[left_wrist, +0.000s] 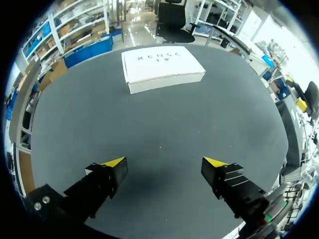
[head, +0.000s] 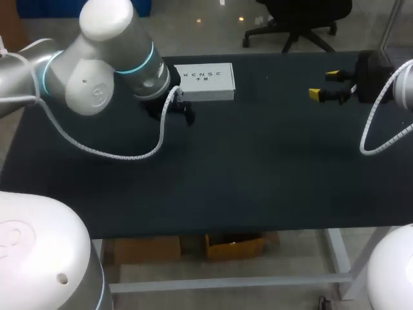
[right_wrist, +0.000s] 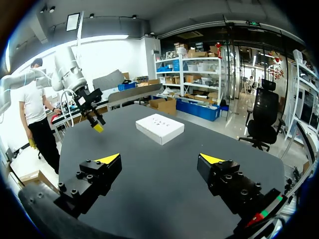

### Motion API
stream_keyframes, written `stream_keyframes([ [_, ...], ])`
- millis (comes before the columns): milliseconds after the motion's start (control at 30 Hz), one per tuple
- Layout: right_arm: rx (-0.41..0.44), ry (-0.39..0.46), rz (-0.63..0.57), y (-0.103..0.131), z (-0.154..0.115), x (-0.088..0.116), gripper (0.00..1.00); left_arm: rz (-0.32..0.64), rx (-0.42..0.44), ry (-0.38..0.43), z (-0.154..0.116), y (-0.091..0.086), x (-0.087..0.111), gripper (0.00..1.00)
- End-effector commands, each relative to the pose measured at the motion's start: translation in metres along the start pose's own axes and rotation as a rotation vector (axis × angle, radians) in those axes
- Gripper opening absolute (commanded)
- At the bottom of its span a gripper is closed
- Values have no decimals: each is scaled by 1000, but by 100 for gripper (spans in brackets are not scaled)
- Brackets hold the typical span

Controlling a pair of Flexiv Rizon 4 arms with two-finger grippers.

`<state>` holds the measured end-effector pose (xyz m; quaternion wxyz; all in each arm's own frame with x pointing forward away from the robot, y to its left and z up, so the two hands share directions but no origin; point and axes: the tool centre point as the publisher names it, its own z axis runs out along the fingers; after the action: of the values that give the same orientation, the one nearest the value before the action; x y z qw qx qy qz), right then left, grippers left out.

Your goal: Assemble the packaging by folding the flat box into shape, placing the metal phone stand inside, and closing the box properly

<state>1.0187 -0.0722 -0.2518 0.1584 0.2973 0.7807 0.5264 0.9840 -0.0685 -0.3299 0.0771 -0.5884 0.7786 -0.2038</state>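
Observation:
A white closed box (head: 204, 81) lies flat at the back of the dark table (head: 258, 168), left of centre. My left gripper (left_wrist: 163, 163) hangs open just in front of the box (left_wrist: 162, 68), with nothing between its fingers; in the head view the arm covers most of it (head: 175, 106). Far to the right of the box, my right gripper (head: 324, 84) is open and empty, facing the box (right_wrist: 160, 128) across the bare table, and its view also takes in my left gripper (right_wrist: 93, 115). No metal phone stand shows in any view.
My left arm's white coiled cable (head: 116, 154) loops low over the table's left part. The table's back edge runs right behind the box.

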Motion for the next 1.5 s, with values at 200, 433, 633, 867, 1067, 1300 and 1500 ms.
stream_keyframes([
  [200, -6, 4, -1, -1, 0, -1, 100, 115, 318, 92, -29, 29, -5, 100],
  [433, -6, 4, -1, -1, 0, -1, 100, 208, 329, 186, -34, 31, -5, 100],
  [633, -6, 4, -1, -1, 0, -1, 100, 235, 285, 238, -37, 22, -1, 100],
  [867, -6, 4, -1, -1, 0, -1, 100, 296, 264, 280, -48, 12, 2, 100],
  [1067, -6, 4, -1, -1, 0, -1, 100, 312, 240, 291, -49, 12, 2, 100],
  [1300, -6, 4, -1, -1, 0, -1, 100, 312, 240, 291, -49, 12, 2, 100],
  [1500, -6, 4, -1, -1, 0, -1, 100, 374, 264, 260, -51, 7, 1, 100],
])
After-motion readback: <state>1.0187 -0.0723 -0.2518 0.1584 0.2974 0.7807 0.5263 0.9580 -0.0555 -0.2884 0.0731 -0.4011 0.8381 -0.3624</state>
